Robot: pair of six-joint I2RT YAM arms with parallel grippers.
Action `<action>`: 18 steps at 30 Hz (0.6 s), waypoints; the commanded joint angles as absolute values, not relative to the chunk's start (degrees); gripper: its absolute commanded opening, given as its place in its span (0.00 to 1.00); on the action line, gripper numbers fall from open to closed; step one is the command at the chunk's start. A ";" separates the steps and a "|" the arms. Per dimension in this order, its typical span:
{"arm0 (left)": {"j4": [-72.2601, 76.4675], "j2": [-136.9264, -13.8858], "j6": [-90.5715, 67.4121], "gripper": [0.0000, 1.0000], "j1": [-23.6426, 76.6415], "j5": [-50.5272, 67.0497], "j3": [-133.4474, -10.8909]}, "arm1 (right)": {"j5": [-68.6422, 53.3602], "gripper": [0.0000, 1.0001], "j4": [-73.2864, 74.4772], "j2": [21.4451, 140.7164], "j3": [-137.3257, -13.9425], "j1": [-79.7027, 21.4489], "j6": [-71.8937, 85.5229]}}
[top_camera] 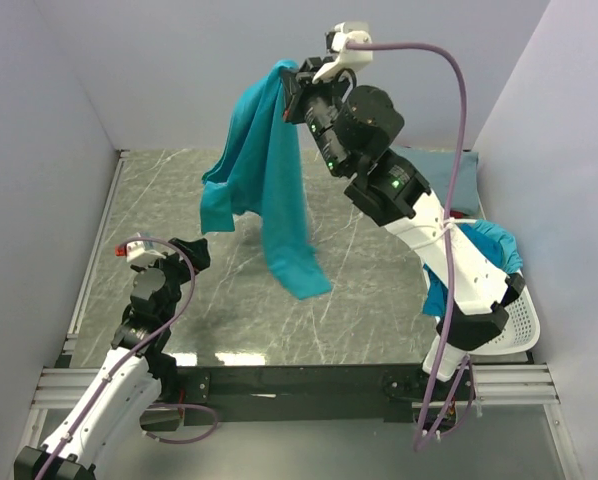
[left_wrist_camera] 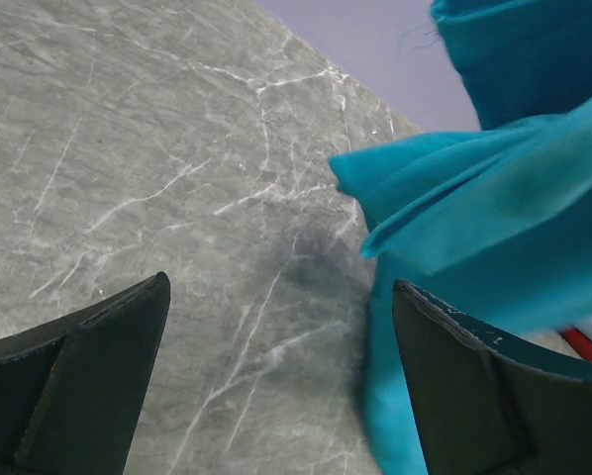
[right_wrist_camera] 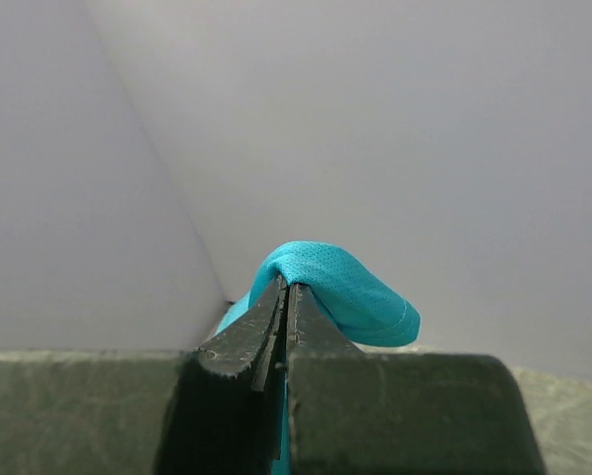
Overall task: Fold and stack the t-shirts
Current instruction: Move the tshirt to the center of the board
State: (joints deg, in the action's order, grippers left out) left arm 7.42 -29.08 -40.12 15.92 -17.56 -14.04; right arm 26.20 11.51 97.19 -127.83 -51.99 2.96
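Presently the teal t-shirt (top_camera: 264,170) is held dangling high above the table (top_camera: 369,300), pinched between the pressed-together fingers of the right gripper (top_camera: 293,95), so spreading is judged under way; next it must be let fall onto the table by the right gripper; the left gripper's fingers are spread.

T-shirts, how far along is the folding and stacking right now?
Early on. Done: one grey-blue shirt seems to lie folded at the far right of the table, partly hidden. In hand: the right gripper is shut on a teal t-shirt, which hangs unfolded above the table; the left gripper is open beside it, holding nothing. Left: fold that one, plus more teal cloth in the white basket.
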 commanded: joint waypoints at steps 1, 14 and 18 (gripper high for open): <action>8.61 -29.18 -40.52 0.99 15.64 -18.72 -14.33 | 34.51 0.00 3.79 94.66 -123.06 -51.86 0.53; 11.42 -33.66 -38.85 0.99 15.73 -14.51 -15.38 | 16.28 0.79 18.81 108.46 -112.70 -28.13 24.70; 11.95 -37.34 -38.93 0.97 17.22 -13.53 -16.61 | 11.53 0.83 11.89 105.13 -98.03 -28.04 25.57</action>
State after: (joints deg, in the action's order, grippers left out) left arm 8.97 -35.11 -39.70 16.10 -15.51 -14.15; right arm 18.76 15.49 109.43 -104.09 -25.78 22.06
